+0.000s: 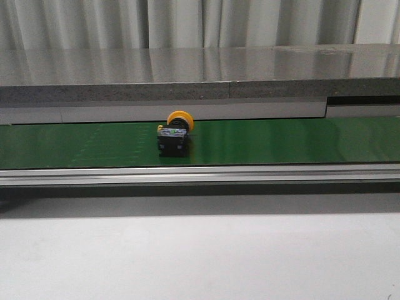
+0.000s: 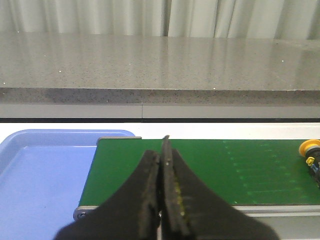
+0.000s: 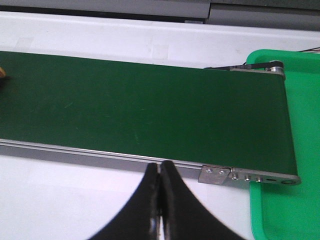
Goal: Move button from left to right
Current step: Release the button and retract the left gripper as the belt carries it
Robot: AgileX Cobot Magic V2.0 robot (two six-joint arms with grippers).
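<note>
The button lies on its side on the green conveyor belt, yellow cap toward the back, black body toward me. It also shows at the edge of the left wrist view, and a sliver of its yellow cap shows at the edge of the right wrist view. My left gripper is shut and empty, over the belt's left end, well apart from the button. My right gripper is shut and empty, in front of the belt's near rail toward its right end. Neither gripper shows in the front view.
A blue tray sits at the belt's left end. A green tray sits at its right end. A grey stone ledge runs behind the belt. A metal rail borders the belt's near side, with white table in front.
</note>
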